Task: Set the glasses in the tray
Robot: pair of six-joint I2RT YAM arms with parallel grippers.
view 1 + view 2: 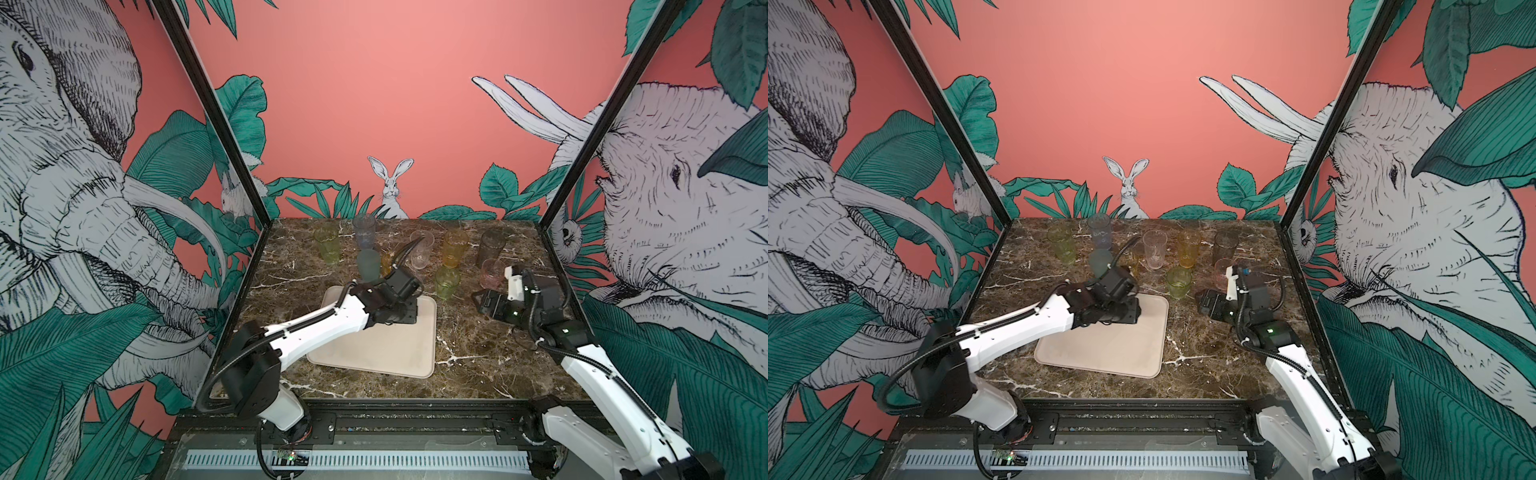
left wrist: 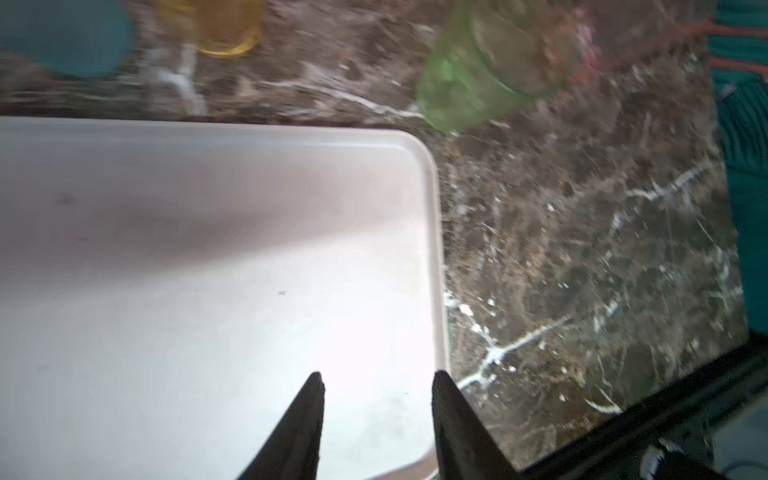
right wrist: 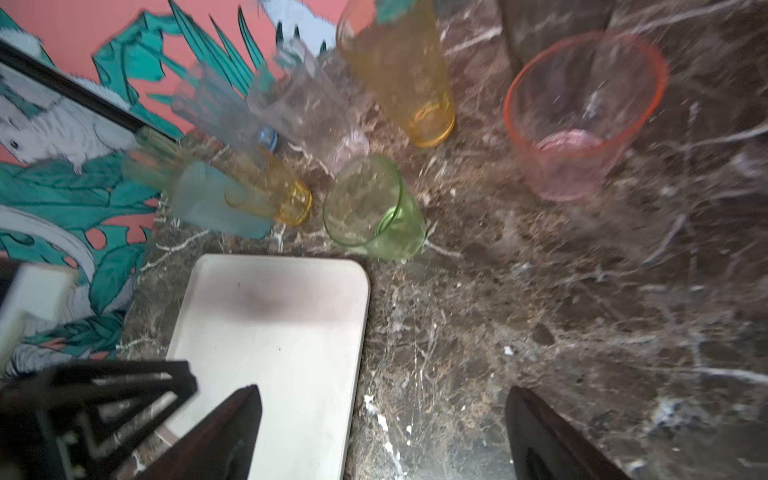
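Cream tray point(image 1: 386, 349) lies bare; all nine tumblers point(image 1: 447, 282) stand on the marble tabletop point(image 1: 478, 353) beyond the tray's far edge. Left gripper point(image 2: 379, 376), jaws parted and empty, hovers over the tray; right gripper point(image 3: 384, 390), spread wide, hangs beside it. Seemingly every glass is yet to be moved.

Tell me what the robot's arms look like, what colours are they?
The left arm and right arm have smooth white shells and chunky black joints. A ribbed black cable runs along each. The left tool and right tool are black, with two dark pointed fingers. A tiny green light glows on the right arm.
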